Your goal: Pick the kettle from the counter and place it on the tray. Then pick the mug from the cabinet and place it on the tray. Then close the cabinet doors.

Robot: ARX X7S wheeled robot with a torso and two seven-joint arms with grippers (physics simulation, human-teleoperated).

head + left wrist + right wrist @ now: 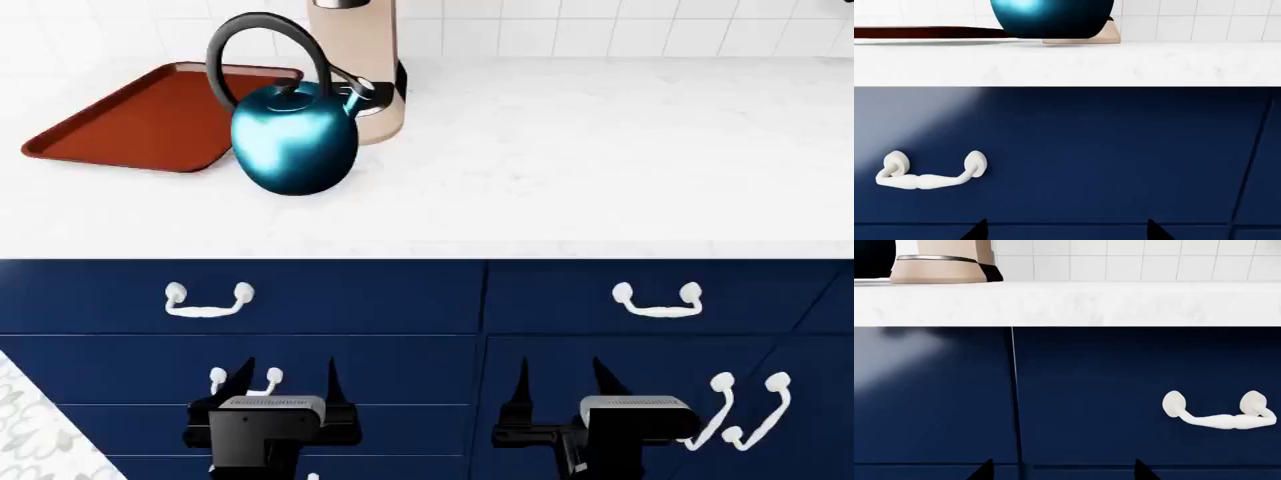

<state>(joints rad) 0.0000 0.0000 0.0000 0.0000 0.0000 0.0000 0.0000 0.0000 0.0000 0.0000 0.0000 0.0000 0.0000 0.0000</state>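
The teal-blue kettle point(294, 135) with its black arched handle stands on the white marble counter point(574, 170), just right of the reddish-brown tray point(120, 125). In the left wrist view the kettle's round body point(1052, 17) shows above the counter edge point(1121, 65), with the tray's rim point(921, 32) beside it. My left gripper point(287, 375) and right gripper point(561, 375) are both open and empty, low in front of the navy drawers, well below the counter. The mug and the cabinet are out of view.
A tall beige coffee machine point(360, 70) stands right behind the kettle; its base shows in the right wrist view point(937, 267). Navy drawer fronts carry white handles point(207, 300) point(657, 302). White tiled wall point(601, 25) backs the counter.
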